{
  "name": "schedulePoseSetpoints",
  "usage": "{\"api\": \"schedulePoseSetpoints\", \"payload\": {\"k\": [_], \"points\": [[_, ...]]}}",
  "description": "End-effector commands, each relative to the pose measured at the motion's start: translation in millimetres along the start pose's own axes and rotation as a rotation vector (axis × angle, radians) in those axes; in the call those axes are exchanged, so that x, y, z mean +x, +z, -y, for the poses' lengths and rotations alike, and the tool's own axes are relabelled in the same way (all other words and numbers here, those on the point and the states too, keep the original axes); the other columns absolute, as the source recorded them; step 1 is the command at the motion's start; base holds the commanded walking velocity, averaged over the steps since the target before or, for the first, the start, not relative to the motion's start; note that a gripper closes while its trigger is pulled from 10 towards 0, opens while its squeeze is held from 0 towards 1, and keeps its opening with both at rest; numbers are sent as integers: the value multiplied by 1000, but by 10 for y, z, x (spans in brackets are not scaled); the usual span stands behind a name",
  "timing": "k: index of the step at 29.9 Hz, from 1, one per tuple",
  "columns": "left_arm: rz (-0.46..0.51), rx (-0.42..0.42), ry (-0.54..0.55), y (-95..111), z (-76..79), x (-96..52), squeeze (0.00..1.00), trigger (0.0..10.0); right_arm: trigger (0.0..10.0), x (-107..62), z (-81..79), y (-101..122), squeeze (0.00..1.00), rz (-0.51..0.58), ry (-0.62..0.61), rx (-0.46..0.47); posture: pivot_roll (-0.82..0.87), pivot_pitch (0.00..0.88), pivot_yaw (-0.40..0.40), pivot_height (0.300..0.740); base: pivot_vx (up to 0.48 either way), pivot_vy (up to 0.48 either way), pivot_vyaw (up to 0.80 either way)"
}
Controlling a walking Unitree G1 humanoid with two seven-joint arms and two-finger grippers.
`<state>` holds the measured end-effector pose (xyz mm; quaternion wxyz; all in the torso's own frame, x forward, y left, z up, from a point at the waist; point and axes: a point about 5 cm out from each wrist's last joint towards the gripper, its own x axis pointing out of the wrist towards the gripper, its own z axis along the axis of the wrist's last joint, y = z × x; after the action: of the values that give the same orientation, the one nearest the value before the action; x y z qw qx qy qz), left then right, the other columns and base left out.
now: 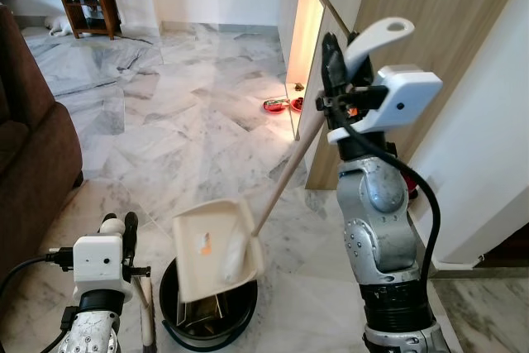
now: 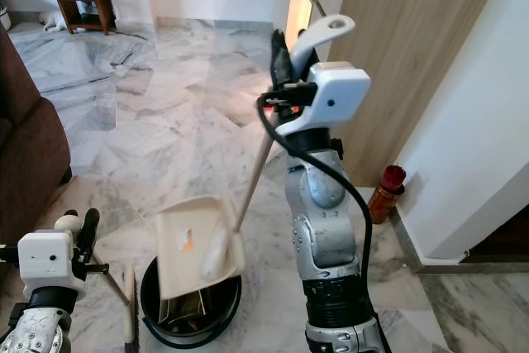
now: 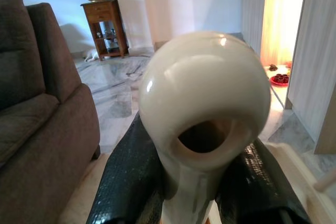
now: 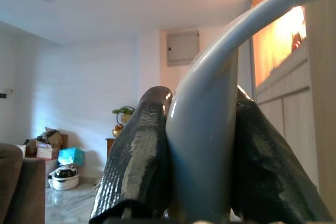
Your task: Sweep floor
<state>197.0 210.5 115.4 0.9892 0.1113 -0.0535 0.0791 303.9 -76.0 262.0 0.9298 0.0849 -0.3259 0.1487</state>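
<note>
Right gripper [image 1: 335,59] raised high, fingers clamped on the dustpan handle [image 1: 376,39], cream dustpan [image 1: 216,245] tilted over the black bin [image 1: 207,320] on the marble floor [image 1: 165,121] near centre; left gripper [image 1: 120,225] low at left, clamped on the broom handle [image 3: 205,124].

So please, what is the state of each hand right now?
Left hand: closed on the broom handle.
Right hand: closed on the dustpan handle, dustpan tipped over the bin.
</note>
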Motion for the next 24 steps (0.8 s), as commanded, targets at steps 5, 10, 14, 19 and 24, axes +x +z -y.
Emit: {"api": "schedulePoseSetpoints", "payload": {"k": [5, 10, 14, 19, 24], "points": [[64, 24, -26, 101, 41, 38, 0, 10000, 10000, 51, -291, 177, 0, 120, 133, -1, 92, 0, -58, 740, 0, 0, 0], [67, 24, -26, 106, 41, 45, 0, 10000, 10000, -8, -450, 214, 0, 148, 211, 14, 96, 0, -59, 740, 0, 0, 0], [70, 26, -30, 109, 42, 49, 0, 10000, 10000, -154, -651, 219, 0, 155, 361, -7, 94, 0, -57, 740, 0, 0, 0], [74, 26, -34, 112, 44, 61, 0, 10000, 10000, -246, -747, 225, 0, 150, 392, 10, 93, 0, -54, 740, 0, 0, 0], [76, 29, -41, 115, 51, 64, 0, 10000, 10000, -302, -824, 237, 0, 162, 420, -6, 97, 0, -54, 740, 0, 0, 0]]}}
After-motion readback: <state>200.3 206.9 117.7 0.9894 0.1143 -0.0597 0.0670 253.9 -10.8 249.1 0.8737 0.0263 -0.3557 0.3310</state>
